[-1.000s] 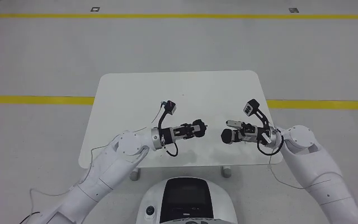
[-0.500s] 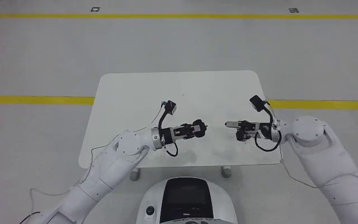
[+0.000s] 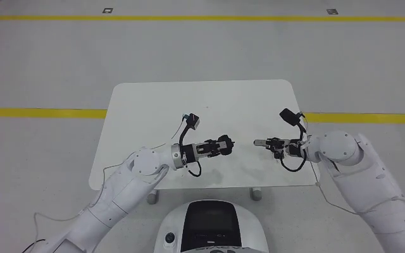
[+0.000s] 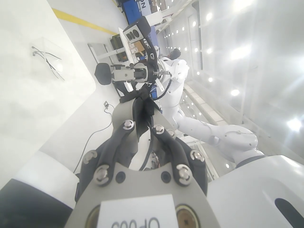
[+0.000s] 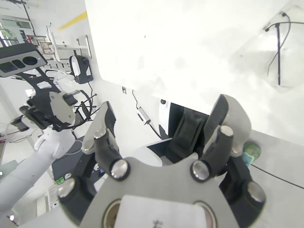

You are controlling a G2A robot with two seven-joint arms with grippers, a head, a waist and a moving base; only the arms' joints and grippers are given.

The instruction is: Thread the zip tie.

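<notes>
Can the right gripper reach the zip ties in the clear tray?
Probably yes: the right gripper is open and empty, and nothing stands between it and the zip ties in the clear tray.

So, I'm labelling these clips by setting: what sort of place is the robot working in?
Most likely a large indoor robotics lab or industrial hall: yellow lines across a wide pale floor, rows of ceiling lights high overhead, and blue racks of equipment beyond the white table.
</notes>
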